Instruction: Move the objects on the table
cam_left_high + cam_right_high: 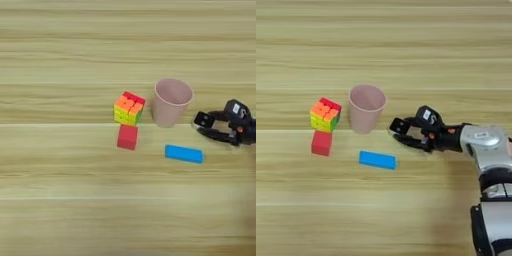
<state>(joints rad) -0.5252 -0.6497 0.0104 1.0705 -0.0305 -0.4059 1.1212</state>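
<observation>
Right arm low, fingers (401,126) seemingly parted

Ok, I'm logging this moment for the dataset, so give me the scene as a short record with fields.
surface: wooden table
cup: pink plastic cup, upright, open end up
puzzle cube: multicoloured puzzle cube, left of the cup
red cube: red cube, just in front of the puzzle cube
bar: flat blue bar, lying in front of the cup
gripper: right gripper, right of the cup, fingers apart, a small black block between them
white cube: not visible
</observation>
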